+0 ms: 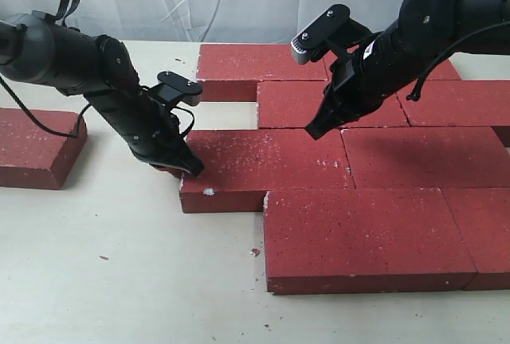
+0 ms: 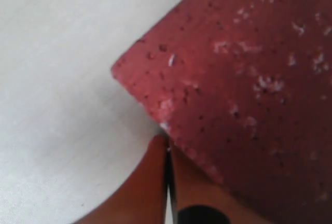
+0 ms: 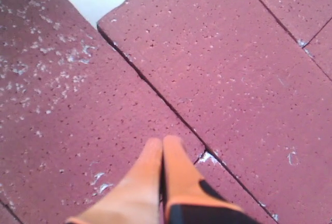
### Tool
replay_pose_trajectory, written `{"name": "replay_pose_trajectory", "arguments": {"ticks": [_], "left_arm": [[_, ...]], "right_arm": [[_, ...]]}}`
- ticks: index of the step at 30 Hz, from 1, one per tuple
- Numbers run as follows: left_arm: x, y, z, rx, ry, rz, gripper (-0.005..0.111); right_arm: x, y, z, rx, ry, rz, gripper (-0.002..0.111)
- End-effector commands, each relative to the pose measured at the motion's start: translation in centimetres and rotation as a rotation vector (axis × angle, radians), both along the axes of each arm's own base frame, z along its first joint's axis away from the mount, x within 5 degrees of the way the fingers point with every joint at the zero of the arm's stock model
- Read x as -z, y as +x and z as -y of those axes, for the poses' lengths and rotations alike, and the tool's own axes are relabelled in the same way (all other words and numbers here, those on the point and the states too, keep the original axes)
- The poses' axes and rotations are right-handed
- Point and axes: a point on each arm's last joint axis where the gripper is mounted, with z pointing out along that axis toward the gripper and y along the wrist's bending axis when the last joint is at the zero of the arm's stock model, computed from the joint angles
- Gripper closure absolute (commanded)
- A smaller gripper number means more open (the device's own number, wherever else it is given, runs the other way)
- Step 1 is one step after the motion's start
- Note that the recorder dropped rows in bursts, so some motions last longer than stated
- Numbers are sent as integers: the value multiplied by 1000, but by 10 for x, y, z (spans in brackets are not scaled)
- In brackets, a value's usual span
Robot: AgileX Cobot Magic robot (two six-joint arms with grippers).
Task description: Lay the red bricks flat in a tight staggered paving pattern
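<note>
My left gripper (image 1: 186, 166), fingers pressed together, meets the left short end of the speckled red brick (image 1: 267, 167), which lies flat on the worktop (image 1: 96, 280), long axis running rightward from me; my right gripper (image 1: 316, 129), likewise closed, points at its rear seam.

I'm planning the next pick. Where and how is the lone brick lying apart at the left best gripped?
Probably from above, gripping the lone brick across its two long sides: it lies flat with both of them exposed.
</note>
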Motion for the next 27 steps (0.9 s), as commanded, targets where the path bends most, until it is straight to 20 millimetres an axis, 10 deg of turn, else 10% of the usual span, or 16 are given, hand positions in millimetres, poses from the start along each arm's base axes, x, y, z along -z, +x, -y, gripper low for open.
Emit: {"name": "replay_pose_trajectory", "arguments": {"ticks": [1, 27], "left_arm": [[12, -12, 7, 31, 9, -70, 107], [-30, 6, -39, -70, 51, 43, 107]], "right_arm": [[-5, 1, 2, 6, 3, 13, 109], [1, -4, 3, 62, 26, -43, 109]]}}
